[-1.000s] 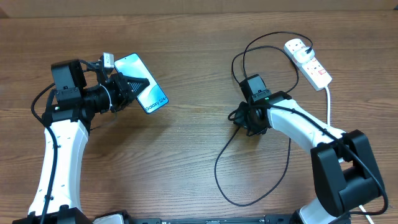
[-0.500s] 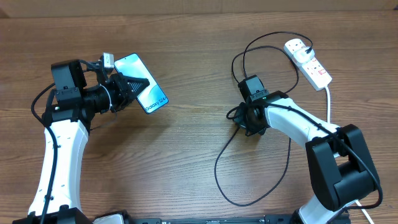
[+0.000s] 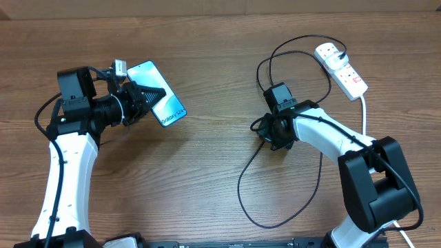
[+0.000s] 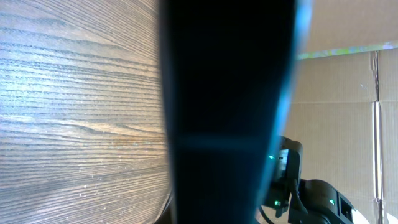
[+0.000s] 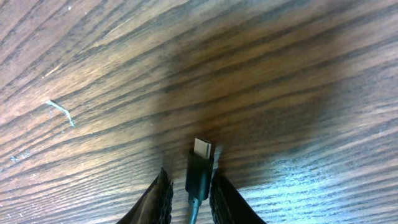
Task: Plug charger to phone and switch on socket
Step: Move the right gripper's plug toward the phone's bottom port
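The phone (image 3: pixel 157 93) is slim with black edges and a bright light-blue screen facing up. Small dark words sit at one end. It is far to the left of the socket (image 3: pixel 341 67). Its long side runs on a slant, and the end with the words is the end nearer the socket. The left gripper (image 3: pixel 148 94) is closed on the phone and holds it around its middle. In the left wrist view the phone is a big dark shape with a blue glow down one edge.

The socket is a long white block with red marks. A thick white cord (image 3: pixel 363 114) comes out of one end. The charger (image 3: pixel 248 200) is a thin black cable. Its black plug sits in the socket, and the cable loops away over the worktop (image 3: pixel 207 158).

The right gripper (image 3: pixel 270 132) is well apart from the socket, down and to its left. Its jaws are almost closed, with the charger's tiny connector (image 5: pixel 200 163) between them. The connector is black with a silver tip and points straight out past the fingertips (image 5: pixel 163 193). I cannot tell if they pinch it tight.
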Controlling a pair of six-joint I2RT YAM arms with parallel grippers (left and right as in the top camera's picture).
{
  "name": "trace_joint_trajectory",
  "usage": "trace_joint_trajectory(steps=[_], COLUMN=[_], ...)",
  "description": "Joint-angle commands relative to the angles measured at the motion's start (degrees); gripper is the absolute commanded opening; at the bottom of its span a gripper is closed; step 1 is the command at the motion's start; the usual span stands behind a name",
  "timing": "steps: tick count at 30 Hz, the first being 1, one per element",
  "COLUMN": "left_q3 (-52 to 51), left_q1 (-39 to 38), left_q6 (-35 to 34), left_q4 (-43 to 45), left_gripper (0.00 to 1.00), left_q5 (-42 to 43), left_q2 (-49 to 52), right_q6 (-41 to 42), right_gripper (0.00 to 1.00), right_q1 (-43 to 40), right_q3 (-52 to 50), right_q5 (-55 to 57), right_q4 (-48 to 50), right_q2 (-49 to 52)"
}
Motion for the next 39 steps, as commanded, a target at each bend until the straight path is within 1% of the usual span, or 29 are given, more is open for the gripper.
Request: trace_joint_trajectory(steps=[1, 4, 9, 10, 12, 16, 17, 22, 24, 27, 28, 29, 30, 31, 32, 33, 35, 37, 39], left_q3=[0.46, 0.46, 0.46, 0.46, 0.46, 0.46, 0.46, 0.46, 0.46, 0.46, 0.48, 0.48, 0.48, 0.48, 0.48, 0.48, 0.48, 0.48, 0.48], left_q1=[-0.07, -0.07, -0.07, -0.07, -0.07, -0.07, -0.07, -0.07, -0.07, -0.07, -0.07, -0.07, -0.07, -0.07, -0.07, -0.07, -0.07, -0.09, -0.11], left_q6=[1.57, 1.55, 1.55, 1.55, 1.57, 1.57, 1.55, 1.53, 1.46, 1.25, -0.09, -2.95, -8.11, -11.26, -15.98, -19.52, -20.76, -20.35, -20.39], left_q4=[0.28, 0.28, 0.28, 0.28, 0.28, 0.28, 0.28, 0.28, 0.28, 2.27, 4.00, 6.12, 9.25, 11.08, 13.64, 15.30, 15.80, 15.78, 15.78], left_gripper=[0.04, 0.04, 0.04, 0.04, 0.04, 0.04, 0.04, 0.04, 0.04, 0.04, 0.04, 0.04, 0.04, 0.04, 0.04, 0.04, 0.04, 0.04, 0.04], left_q5=[1.18, 1.18, 1.16, 1.16, 1.18, 1.18, 1.18, 1.33, 2.43, 9.18, 12.83, 16.81, 21.27, 23.39, 25.66, 26.12, 25.33, 24.06, 23.67], left_q2=[-0.11, -0.11, -0.11, -0.11, -0.11, -0.11, -0.11, -0.11, -0.11, -0.11, -0.11, -0.11, -0.11, -0.11, -0.11, -0.11, -0.11, -0.11, -0.11], right_q6=[0.00, 0.00, 0.00, 0.00, 0.00, 0.00, 0.00, -0.02, -1.40, -8.94, -11.82, -15.06, -19.98, -23.54, -27.71, -31.06, -33.35, -33.42, -35.15], right_gripper=[0.22, 0.17, 0.16, 0.15, 0.11, 0.09, 0.04, 0.04, 0.04, 0.04, 0.04, 0.04, 0.04, 0.04, 0.04, 0.04, 0.04, 0.04, 0.04], right_q1=[0.26, 0.26, 0.26, 0.26, 0.26, 0.26, 0.26, -0.09, -1.22, -3.37, -4.17, -4.87, -5.77, -6.40, -7.02, -7.23, -7.06, -6.32, -4.55], right_q3=[0.26, 0.26, 0.26, 0.26, 0.26, 0.26, 0.26, 0.57, 1.81, 3.76, 4.31, 4.66, 4.90, 4.90, 4.90, 4.90, 4.90, 4.90, 4.90], right_q5=[-0.63, -0.61, -0.63, -0.61, -0.63, -0.63, -0.66, -3.76, -9.42, -22.93, -29.29, -35.30, -43.47, -49.66, -56.63, -62.03, -66.45, -66.66, -66.69], right_q4=[-0.74, -0.68, -0.72, -0.72, -0.72, -0.70, -0.70, -0.39, -0.63, -0.61, -0.59, -0.55, -0.66, -0.87, -1.42, -2.19, -3.82, -5.03, -5.66], right_q2=[1.90, 1.90, 1.90, 1.90, 1.90, 1.90, 1.90, 1.88, 1.64, -0.37, -1.42, -2.45, -4.13, -5.60, -7.39, -9.22, -12.52, -15.34, -18.82])
